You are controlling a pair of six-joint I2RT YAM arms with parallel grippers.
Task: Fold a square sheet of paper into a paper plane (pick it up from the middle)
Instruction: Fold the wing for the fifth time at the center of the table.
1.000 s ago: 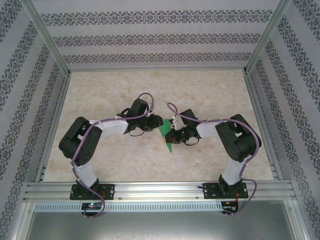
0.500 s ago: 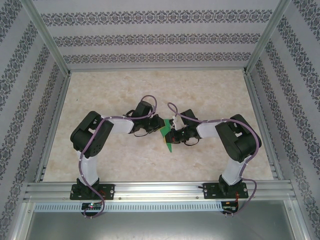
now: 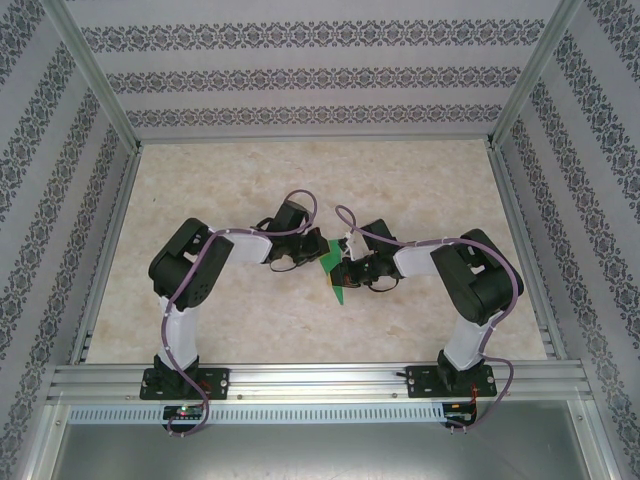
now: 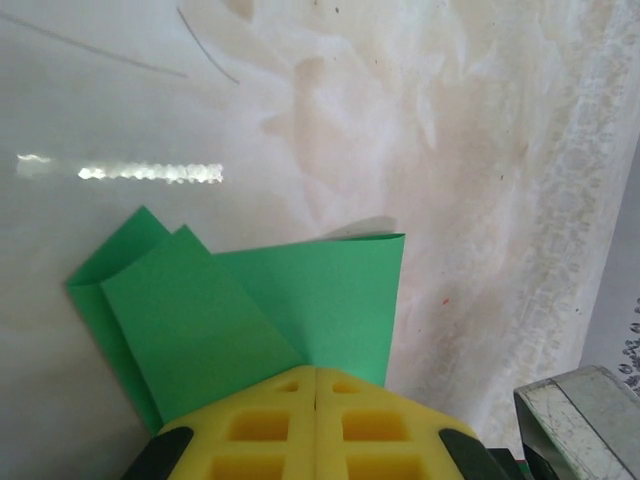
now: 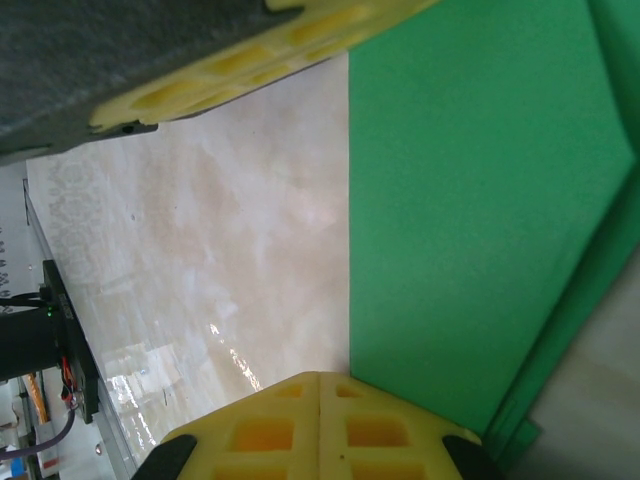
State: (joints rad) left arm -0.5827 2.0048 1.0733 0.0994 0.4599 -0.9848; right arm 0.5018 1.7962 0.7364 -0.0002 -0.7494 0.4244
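The square sheet of paper [image 3: 339,292], bright green and folded into overlapping layers, lies on the table between my two grippers. In the left wrist view the paper [image 4: 250,310] fans out from my left gripper [image 4: 316,370], whose yellow fingers are shut on its near edge. Seen from above, the left gripper [image 3: 318,254] meets the sheet from the left and the right gripper [image 3: 343,272] from the right. The right gripper [image 5: 320,376] is shut at the paper's [image 5: 470,200] straight edge. The left gripper's yellow fingers [image 5: 250,70] show at the top of the right wrist view.
The pale marble tabletop [image 3: 300,180] lies open behind and beside the arms. Aluminium rails [image 3: 320,380] frame the cell, with patterned walls [image 3: 40,200] on three sides. Both elbows are bent outward, toward the side rails.
The left arm's elbow has swung inward and its gripper has moved right to the paper and shut on it. The right arm and the paper have stayed put.
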